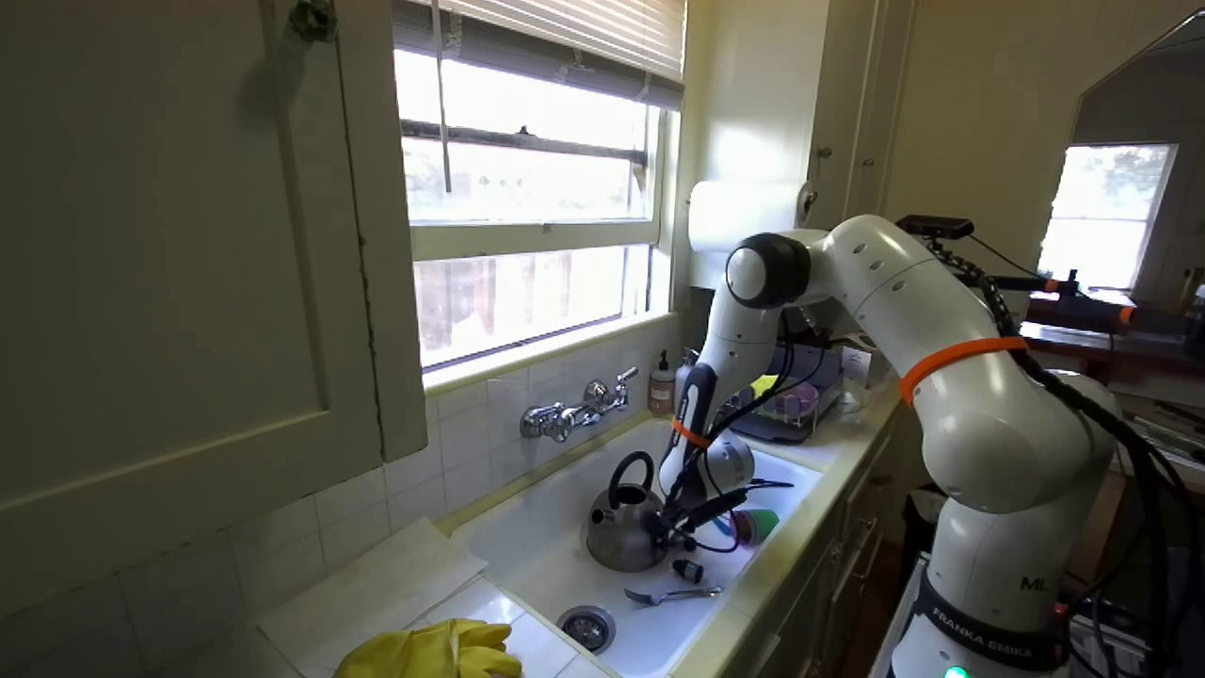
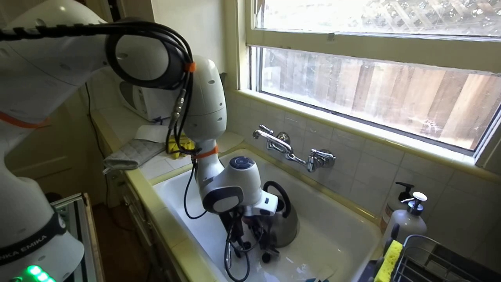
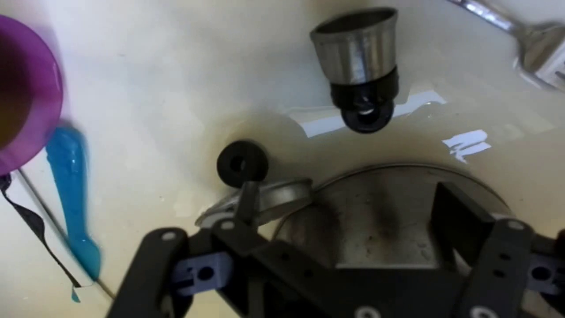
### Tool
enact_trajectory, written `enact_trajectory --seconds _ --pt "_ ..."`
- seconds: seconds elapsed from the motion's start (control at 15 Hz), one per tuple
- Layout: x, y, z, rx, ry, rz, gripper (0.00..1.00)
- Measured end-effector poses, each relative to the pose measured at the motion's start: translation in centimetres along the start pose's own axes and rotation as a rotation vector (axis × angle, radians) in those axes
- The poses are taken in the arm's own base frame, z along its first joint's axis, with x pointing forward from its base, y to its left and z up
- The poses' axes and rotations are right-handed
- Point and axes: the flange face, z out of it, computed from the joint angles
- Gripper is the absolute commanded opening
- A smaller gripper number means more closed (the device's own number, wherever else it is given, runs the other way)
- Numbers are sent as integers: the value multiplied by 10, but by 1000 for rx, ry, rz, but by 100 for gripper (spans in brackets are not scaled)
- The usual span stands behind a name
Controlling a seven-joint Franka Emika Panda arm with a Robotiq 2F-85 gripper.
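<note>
Silvery screws [image 3: 367,312] are dotting the matte-black gripper [image 3: 353,204]; above it, white arm segments [image 1: 894,292] are bulging at rounded joints [image 1: 767,271], orange bands [image 1: 941,362] are circling them, black cables [image 2: 137,28] are looping alongside, and, farthest from it, a black collar [image 1: 984,629] is reading "FRANKA EMIKA".

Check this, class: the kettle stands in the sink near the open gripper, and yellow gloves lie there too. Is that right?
No: both exterior views show the yellow gloves on the counter, not in the sink. The kettle does stand there, near the open gripper.
</note>
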Motion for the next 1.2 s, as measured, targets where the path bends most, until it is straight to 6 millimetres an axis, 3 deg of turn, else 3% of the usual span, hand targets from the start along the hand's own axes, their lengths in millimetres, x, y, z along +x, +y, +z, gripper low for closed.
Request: enact_trajectory --seconds 0.53,0.93,1.2 --pt "-5 2 -4 51 47 -10 100" --pt "-15 35 -28 111 -6 -111 100" --pt "-22 55 -30 79 -88 -182 100"
